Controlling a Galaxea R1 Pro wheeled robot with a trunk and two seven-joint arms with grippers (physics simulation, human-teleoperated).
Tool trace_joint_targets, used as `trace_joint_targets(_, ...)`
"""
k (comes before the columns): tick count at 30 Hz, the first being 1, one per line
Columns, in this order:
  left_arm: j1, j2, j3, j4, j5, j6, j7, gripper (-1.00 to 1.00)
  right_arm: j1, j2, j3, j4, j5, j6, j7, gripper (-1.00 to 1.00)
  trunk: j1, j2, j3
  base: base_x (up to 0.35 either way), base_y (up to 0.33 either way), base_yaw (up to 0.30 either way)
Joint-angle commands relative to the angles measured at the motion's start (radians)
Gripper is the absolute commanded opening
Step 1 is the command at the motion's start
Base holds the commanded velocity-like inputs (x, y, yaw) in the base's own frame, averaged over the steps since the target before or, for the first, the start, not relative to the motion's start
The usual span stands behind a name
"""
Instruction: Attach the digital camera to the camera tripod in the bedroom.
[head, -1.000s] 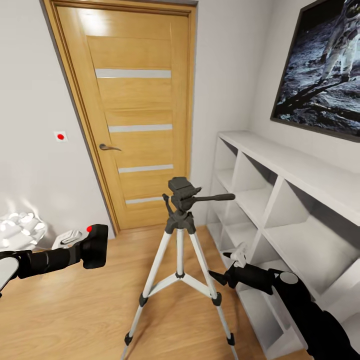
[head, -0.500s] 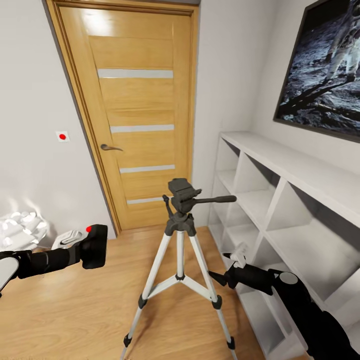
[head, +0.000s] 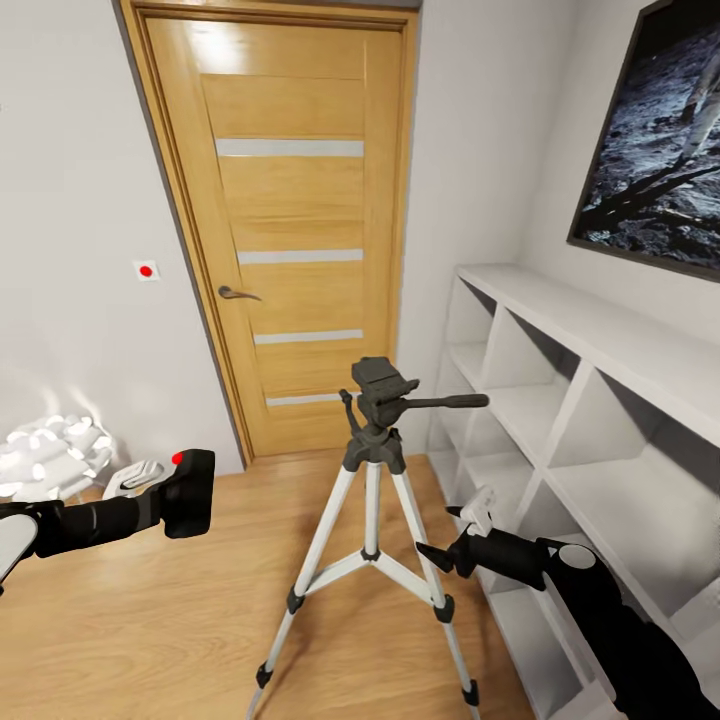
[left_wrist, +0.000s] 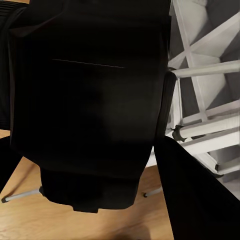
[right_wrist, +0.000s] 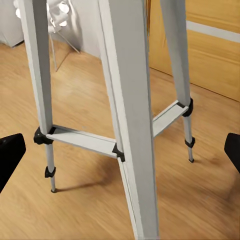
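Digital camera (head: 188, 492), clamped in left end effector (head: 165, 500): raise toward 2 o'clock, seat level on camera tripod (head: 372, 480) head; right end effector (head: 450, 535) spread, empty.

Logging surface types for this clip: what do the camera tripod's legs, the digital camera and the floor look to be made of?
Camera tripod legs: silver-white metal, apparently, with a smooth sheen; black joints, perhaps plastic. Digital camera, held in the left gripper: matte black, likely plastic, no glare. Floor: light wood planks, grain visible.
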Motion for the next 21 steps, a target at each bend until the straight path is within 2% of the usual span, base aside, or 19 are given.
trace_joint_targets(1, -0.001, 0.001, -0.001, -0.001, 0.005, 0.003, 0.002, -1.0, -0.001, -0.001, 0.0, -0.001, 0.002, 0.006, 0.003, 1.0, 0.001, -0.002, -0.002, 0.0, -0.127, 0.014)
trace_joint_targets(11, -0.001, 0.001, -0.001, -0.001, 0.005, 0.003, 0.002, -1.0, -0.001, -0.001, 0.002, -0.001, 0.002, 0.008, 0.004, 1.0, 0.001, -0.002, -0.002, 0.0, -0.186, 0.005)
trace_joint_targets(15, -0.001, 0.001, -0.001, -0.001, 0.005, 0.003, 0.002, -1.0, -0.001, -0.001, 0.029, -0.001, 0.001, 0.009, 0.004, 1.0, 0.001, -0.002, -0.002, 0.0, -0.048, 0.04)
trace_joint_targets(21, -0.001, 0.001, 0.0, -0.001, 0.005, 0.004, 0.002, -1.0, -0.001, -0.001, 0.056, 0.0, 0.002, 0.009, 0.004, 1.0, 0.001, -0.002, -0.002, 0.0, -0.016, 0.161)
